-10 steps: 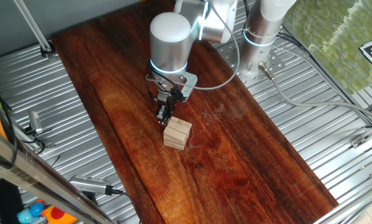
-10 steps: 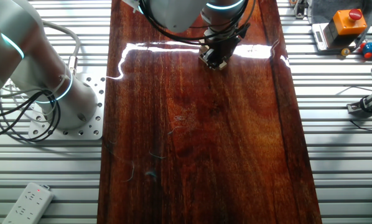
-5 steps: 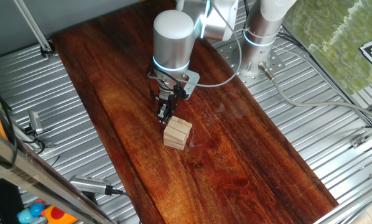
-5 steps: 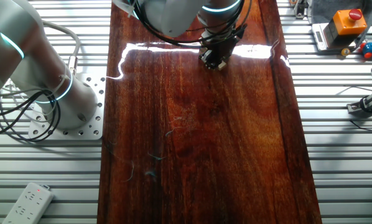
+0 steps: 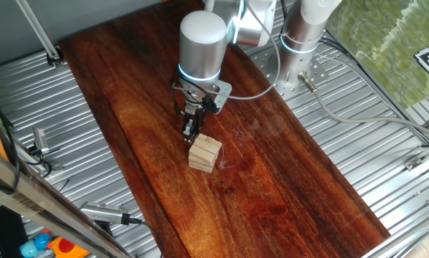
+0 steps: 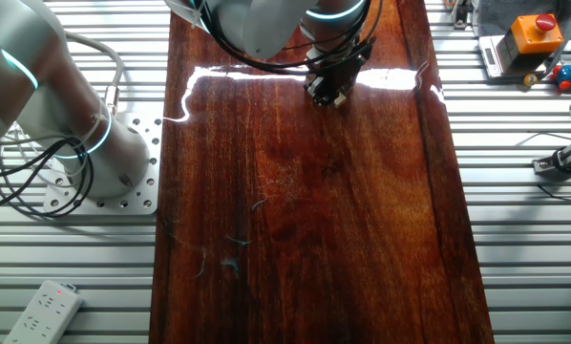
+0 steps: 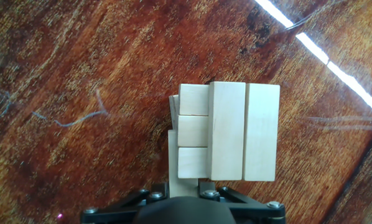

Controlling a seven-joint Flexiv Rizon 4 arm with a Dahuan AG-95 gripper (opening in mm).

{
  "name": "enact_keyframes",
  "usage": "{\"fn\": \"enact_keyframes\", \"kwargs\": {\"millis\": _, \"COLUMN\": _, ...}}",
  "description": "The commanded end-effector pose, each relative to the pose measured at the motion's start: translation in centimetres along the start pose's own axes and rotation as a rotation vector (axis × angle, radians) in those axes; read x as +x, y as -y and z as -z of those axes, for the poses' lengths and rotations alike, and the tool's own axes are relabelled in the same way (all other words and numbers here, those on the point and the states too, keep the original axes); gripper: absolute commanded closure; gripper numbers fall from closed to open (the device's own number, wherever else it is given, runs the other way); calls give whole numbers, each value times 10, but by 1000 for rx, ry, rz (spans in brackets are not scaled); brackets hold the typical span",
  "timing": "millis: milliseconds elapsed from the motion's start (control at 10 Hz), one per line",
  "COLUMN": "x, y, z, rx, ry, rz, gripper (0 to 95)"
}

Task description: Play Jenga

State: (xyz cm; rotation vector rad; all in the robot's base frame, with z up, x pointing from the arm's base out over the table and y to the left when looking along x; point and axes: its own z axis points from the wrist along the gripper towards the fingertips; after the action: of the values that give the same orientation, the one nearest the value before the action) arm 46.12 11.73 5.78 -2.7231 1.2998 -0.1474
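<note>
The Jenga stack (image 5: 204, 153) of pale wooden blocks stands on the dark wooden board, a few layers high. From above, the Jenga stack (image 7: 228, 132) shows two long blocks on top and three block ends on the layer under them. A loose block (image 7: 182, 163) reaches from the stack's lower left side down between my fingers. My gripper (image 7: 183, 186) is shut on this block. In one fixed view the gripper (image 5: 191, 129) hangs just behind the stack, pointing down. In the other fixed view the gripper (image 6: 328, 88) covers the stack.
The wooden board (image 5: 272, 179) lies on a ribbed metal table. The arm's base (image 5: 300, 43) stands at the back right, with cables beside it. A power strip (image 6: 42, 311) and a box with a red button (image 6: 529, 38) lie off the board.
The wrist has shifted slightly away from the stack, to the upper right in one fixed view. The stack has not moved.
</note>
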Motion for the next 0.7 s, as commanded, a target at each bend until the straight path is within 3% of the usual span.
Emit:
{"fn": "enact_keyframes", "kwargs": {"millis": 100, "x": 0, "y": 0, "z": -1, "rx": 2, "ry": 0, "rz": 1, "gripper": 760}}
{"fn": "enact_keyframes", "kwargs": {"millis": 300, "x": 0, "y": 0, "z": -1, "rx": 3, "ry": -1, "rz": 3, "gripper": 760}}
{"fn": "enact_keyframes", "kwargs": {"millis": 400, "x": 0, "y": 0, "z": -1, "rx": 5, "ry": -2, "rz": 2, "gripper": 950}}
{"fn": "enact_keyframes", "kwargs": {"millis": 700, "x": 0, "y": 0, "z": -1, "rx": 8, "ry": -3, "rz": 2, "gripper": 950}}
